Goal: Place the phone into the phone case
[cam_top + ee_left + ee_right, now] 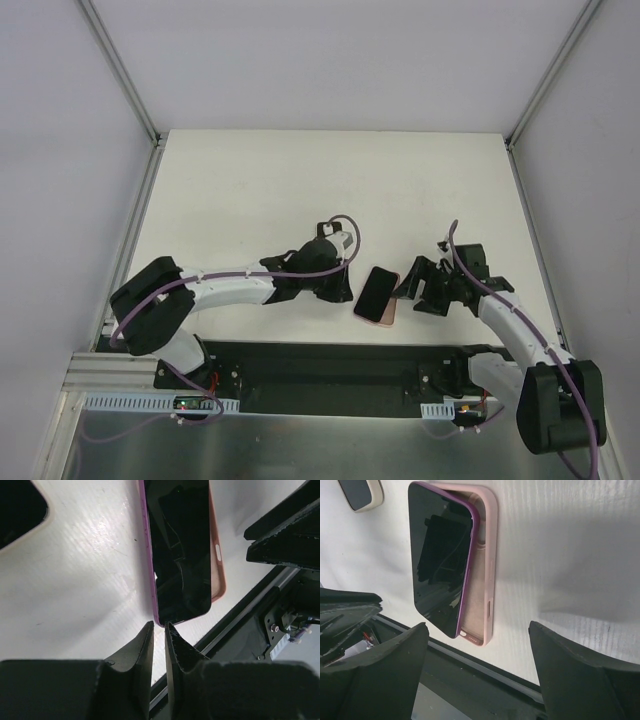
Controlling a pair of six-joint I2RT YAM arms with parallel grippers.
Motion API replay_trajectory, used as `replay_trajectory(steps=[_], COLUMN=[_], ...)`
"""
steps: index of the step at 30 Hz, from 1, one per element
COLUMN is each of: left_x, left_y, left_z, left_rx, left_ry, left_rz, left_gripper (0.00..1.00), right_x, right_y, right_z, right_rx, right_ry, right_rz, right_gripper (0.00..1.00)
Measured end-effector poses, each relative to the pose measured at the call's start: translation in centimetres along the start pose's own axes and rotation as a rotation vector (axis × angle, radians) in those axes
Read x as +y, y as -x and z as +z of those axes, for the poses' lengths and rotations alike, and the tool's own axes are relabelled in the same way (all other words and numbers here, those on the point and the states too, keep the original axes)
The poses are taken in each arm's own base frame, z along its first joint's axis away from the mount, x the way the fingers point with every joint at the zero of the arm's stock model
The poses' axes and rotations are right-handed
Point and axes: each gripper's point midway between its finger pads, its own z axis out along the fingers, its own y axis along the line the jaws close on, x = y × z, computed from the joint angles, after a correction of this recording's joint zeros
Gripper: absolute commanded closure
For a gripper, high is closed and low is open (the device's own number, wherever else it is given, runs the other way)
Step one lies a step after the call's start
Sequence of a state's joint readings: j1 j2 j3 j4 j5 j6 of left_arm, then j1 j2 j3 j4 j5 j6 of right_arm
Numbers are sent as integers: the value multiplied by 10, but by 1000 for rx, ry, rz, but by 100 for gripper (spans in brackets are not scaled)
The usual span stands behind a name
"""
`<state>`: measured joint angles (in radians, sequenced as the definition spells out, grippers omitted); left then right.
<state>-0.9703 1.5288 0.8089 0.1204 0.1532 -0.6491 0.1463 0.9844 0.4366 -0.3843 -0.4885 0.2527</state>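
The phone (376, 292), black screen with a purple rim, lies skewed across the pink phone case (386, 317), one long side inside it and the other riding over its edge. In the left wrist view the phone (182, 555) covers most of the case (219, 560). My left gripper (159, 626) is closed to a thin slit with nothing in it, its tips at the phone's near corner. The right gripper (477, 626) stands wide open, just short of the case's (485, 570) end, with the phone (440, 555) beyond it. From above, the left gripper (345, 290) and the right gripper (410, 290) flank the phone.
A dark object with a cream rim (20, 510) lies on the table to the left of the phone, also seen in the right wrist view as the same object (362, 492). The black base rail (330, 365) runs along the table's near edge, close in front of the case.
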Motion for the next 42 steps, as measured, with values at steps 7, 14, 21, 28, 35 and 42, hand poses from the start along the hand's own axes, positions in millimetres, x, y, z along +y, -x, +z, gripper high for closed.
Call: replay_trajectory(steps=[7,14,21,28,35,42], left_x=[-7,3,-7,-7,-6,-5], left_y=[-22,-33,-24,-15,-14,-18], left_z=[16,28,23,15,26,30], left_rx=[48,83,51,30,56,77], left_ry=[-8,25,1,26,52,64], left_rz=[6,-22,-64,-93,-105,-110], left_gripper=[94,92,90,90,90,90], right_x=[5,6,1,2,1,-1], right_y=[-8,-9,-7,-3,-5,-5], right_z=[3,5,13,25,32,34], right_rx=[28,24,31,43,68,63], right_ry=[2,-12,-36,-30,-32,-38], right_rz=[-21,-26,-10,20,25,23], right_gripper=[19,21,24,41,68,78])
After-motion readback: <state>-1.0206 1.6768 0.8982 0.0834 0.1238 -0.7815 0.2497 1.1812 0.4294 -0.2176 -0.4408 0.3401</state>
